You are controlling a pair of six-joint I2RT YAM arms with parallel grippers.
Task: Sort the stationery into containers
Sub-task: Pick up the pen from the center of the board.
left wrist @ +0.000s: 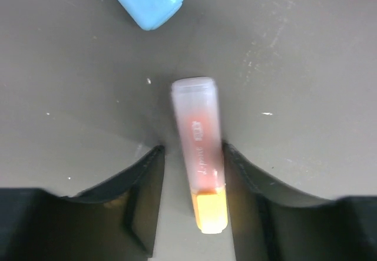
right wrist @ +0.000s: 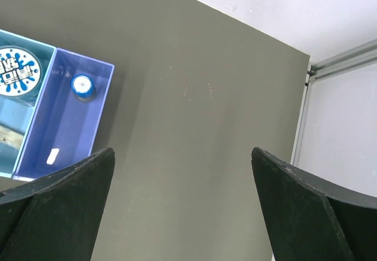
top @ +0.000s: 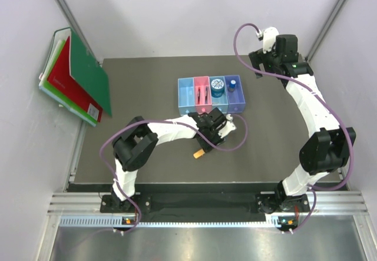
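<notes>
Left pincer (left wrist: 192, 149) is partway open, straddling the yellow-pink stick (left wrist: 196, 119) lying flat on the worktop (top: 147, 90) just on the near side of the bins (top: 179, 96), arm stretched low. Right pincer (right wrist: 182, 151) gapes wide, empty, raised right of the bins.

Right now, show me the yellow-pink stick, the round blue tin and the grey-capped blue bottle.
yellow-pink stick (left wrist: 199, 149): left wrist view, middle of its pink translucent part.
round blue tin (right wrist: 16, 72): right wrist view, its printed lid.
grey-capped blue bottle (right wrist: 82, 86): right wrist view, its top.
</notes>
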